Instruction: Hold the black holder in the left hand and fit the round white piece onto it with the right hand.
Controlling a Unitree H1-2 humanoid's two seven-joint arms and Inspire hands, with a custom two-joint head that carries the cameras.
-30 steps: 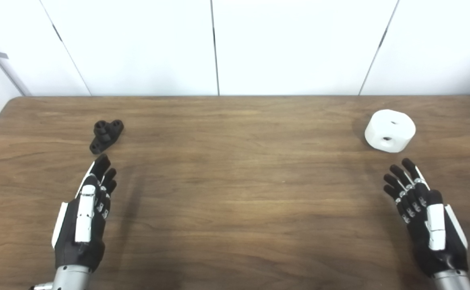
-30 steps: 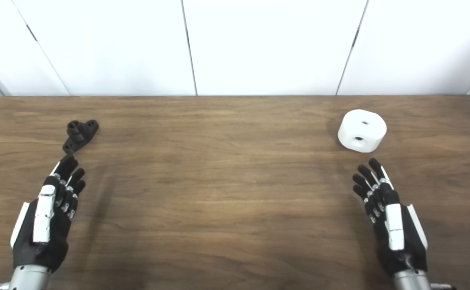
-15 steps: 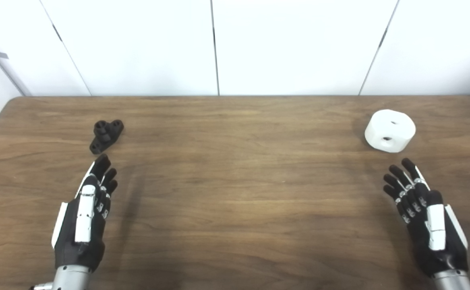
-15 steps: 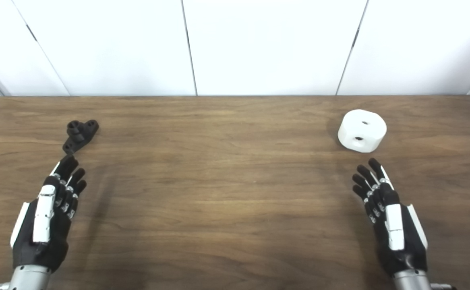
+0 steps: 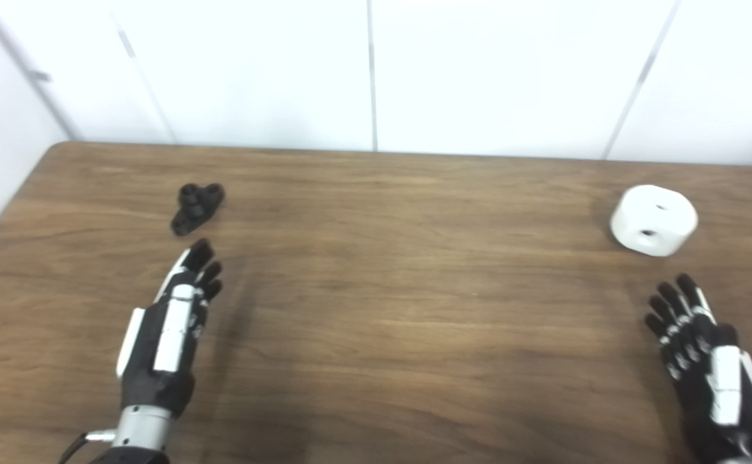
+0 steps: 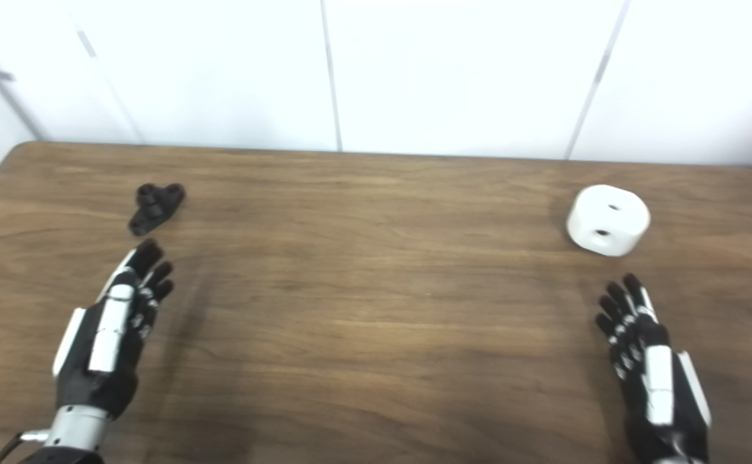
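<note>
White wall panels close off the far side of the scene, and a brown wood-grain desk (image 5: 376, 290) spans both views in front of them.

The black holder (image 5: 196, 207) lies on the desk at far left. The left hand (image 5: 168, 328) rests near it on the near side, fingers (image 5: 198, 256) extended and slightly apart, holding nothing; the fingertips point at the holder and stop just short of it, with a strip of bare desk between. The round white piece (image 5: 653, 219) sits at far right, well apart from the holder. The right hand (image 6: 647, 361) lies near it on the near side, fingers spread, empty, and clearly short of contact.

This layout appears deliberate: each part is staged in front of the hand assigned to it, so that each arm can reach straight forward. Neither part has been grasped; the task is judged to be at its starting stage, with the left-hand pickup the likely first step.

Limits of observation:
- The right wrist is cut off by the bottom edge in both views.
- Both frames are slightly blurred; the holder reads only as a small dark shape with rounded lobes.
- Two dark holes show on the white piece; their depth cannot be determined.
- The mating feature of each part cannot be identified.
</note>
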